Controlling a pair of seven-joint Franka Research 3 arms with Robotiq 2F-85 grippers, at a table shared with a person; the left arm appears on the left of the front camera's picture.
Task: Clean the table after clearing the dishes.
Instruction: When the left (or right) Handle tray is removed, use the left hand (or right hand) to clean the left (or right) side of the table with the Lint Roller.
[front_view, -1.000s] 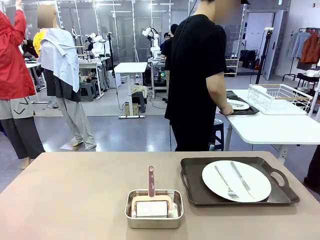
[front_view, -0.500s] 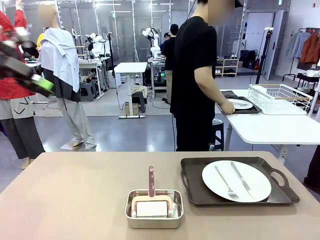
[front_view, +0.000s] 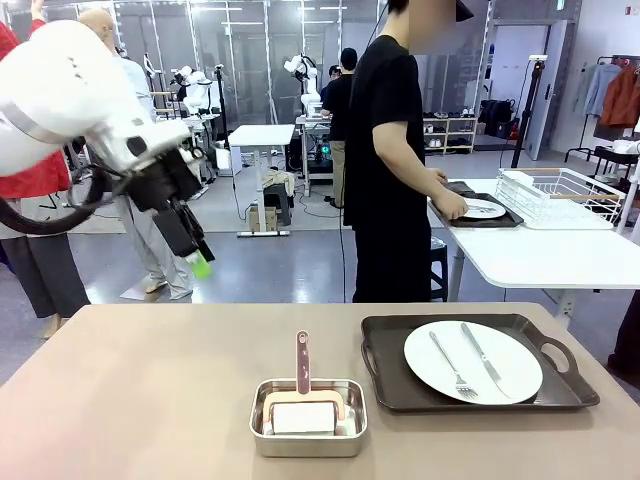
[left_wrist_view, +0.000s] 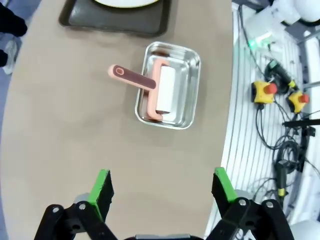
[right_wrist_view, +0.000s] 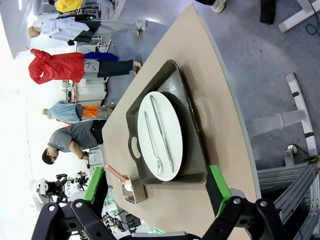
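The beige table (front_view: 150, 380) holds a dark brown tray (front_view: 385, 375) with a white plate (front_view: 473, 361), a fork (front_view: 447, 365) and a knife (front_view: 483, 356) on it. A second plate (front_view: 480, 209) lies on a tray on the white table, under the person's hand (front_view: 452, 210). My left gripper (front_view: 198, 262) hangs open high above the table's far left. From above, the left gripper (left_wrist_view: 162, 187) looks down on the steel pan with the roller. My right gripper (right_wrist_view: 157, 187) is open and empty, off to the right of the plate (right_wrist_view: 160, 136) and its tray (right_wrist_view: 192, 125).
A steel pan (front_view: 307, 417) with a pink-handled roller (front_view: 302, 362) stands at the front middle; it is also the pan (left_wrist_view: 167, 85) under the left wrist. A white wire rack (front_view: 556, 195) sits on the white table. The person (front_view: 385, 150) stands beyond the far edge.
My left arm has swung in from the left and now hangs over the table's far left. The person is still at the white table, hand at the tray there.
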